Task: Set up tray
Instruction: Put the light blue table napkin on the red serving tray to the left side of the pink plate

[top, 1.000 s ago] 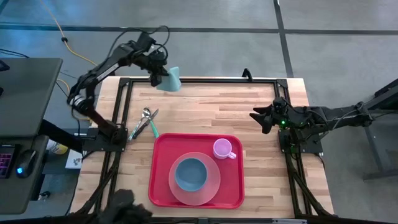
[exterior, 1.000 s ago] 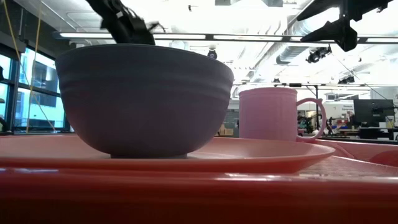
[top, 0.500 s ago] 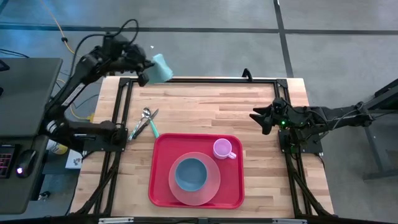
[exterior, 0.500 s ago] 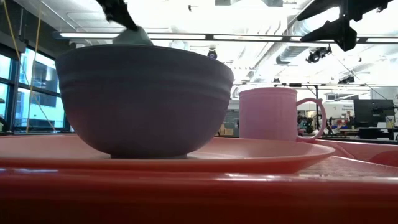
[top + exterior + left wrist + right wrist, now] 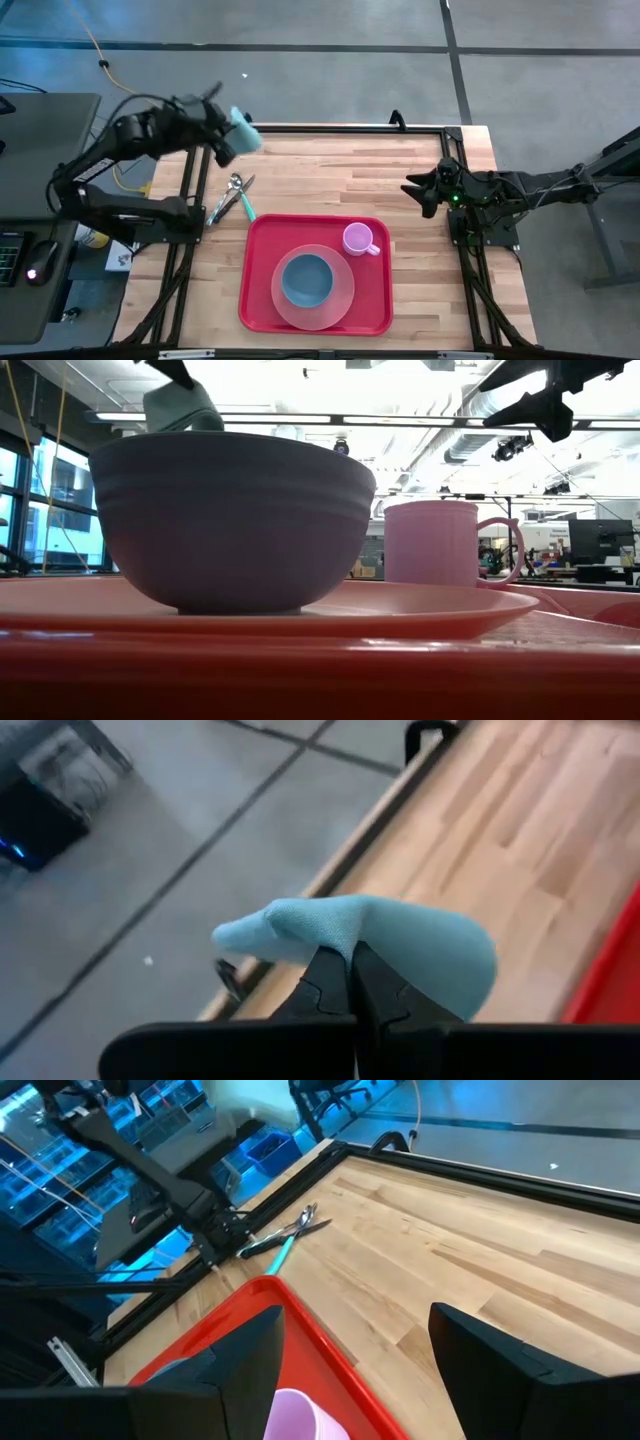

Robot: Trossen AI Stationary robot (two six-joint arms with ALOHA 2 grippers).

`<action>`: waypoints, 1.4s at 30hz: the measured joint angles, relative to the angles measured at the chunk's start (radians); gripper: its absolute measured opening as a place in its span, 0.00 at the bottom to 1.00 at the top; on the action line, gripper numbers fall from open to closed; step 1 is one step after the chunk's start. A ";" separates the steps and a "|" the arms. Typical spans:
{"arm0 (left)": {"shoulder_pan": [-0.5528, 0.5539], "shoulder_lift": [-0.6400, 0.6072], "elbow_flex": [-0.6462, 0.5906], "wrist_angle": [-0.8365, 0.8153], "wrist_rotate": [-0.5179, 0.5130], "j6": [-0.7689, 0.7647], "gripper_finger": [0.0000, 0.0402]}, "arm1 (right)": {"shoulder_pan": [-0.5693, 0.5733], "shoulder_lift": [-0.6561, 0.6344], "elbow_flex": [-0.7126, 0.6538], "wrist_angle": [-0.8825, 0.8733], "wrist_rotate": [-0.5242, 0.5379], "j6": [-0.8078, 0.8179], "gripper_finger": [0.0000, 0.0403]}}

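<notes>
The red tray (image 5: 256,232) lies at the table's near middle and carries a pink plate (image 5: 343,296), a blue bowl (image 5: 305,279) and a pink cup (image 5: 358,239). My left gripper (image 5: 226,140) hangs over the table's far left corner, shut on a light teal cloth (image 5: 243,131), which also shows in the left wrist view (image 5: 410,945) and high in the low view (image 5: 180,406). A spoon and other cutlery (image 5: 232,197) lie on the wood left of the tray. My right gripper (image 5: 413,188) waits open above the table's right side (image 5: 370,1380). My left gripper pinches a fold of the teal cloth (image 5: 345,942) between its two shut fingers (image 5: 325,982). The cloth is bunched and bulges out around the fingertips. It is lifted clear of the table.
Bare wood spans the table's far half between both arms (image 5: 340,170). A black frame rail (image 5: 330,128) runs along the far edge, with side rails on the left and right. A desk with a mouse (image 5: 38,270) stands off the table's left.
My left gripper has swung from the middle-left of the far edge toward the table's left, then slightly toward the near edge, carrying the teal cloth with it. It has stayed shut on the cloth, and the arm has folded back to the left.
</notes>
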State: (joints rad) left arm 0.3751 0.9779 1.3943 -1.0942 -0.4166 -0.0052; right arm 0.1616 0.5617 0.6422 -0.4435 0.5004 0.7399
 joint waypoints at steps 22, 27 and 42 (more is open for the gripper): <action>-0.704 -0.012 -0.312 -0.069 -0.159 -0.808 0.04 | 0.000 0.000 0.000 0.000 -0.049 0.011 0.58; -0.838 0.004 -0.312 -0.149 -0.170 -0.942 0.04 | 0.000 0.000 0.000 0.000 -0.062 0.011 0.58; -0.954 0.184 -0.312 -0.114 -0.068 -0.972 0.04 | 0.000 0.000 0.000 0.016 -0.070 0.075 0.58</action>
State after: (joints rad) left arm -0.5789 1.1618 1.0821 -1.2080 -0.4842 -0.9775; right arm 0.1616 0.5617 0.6422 -0.4273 0.4301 0.8150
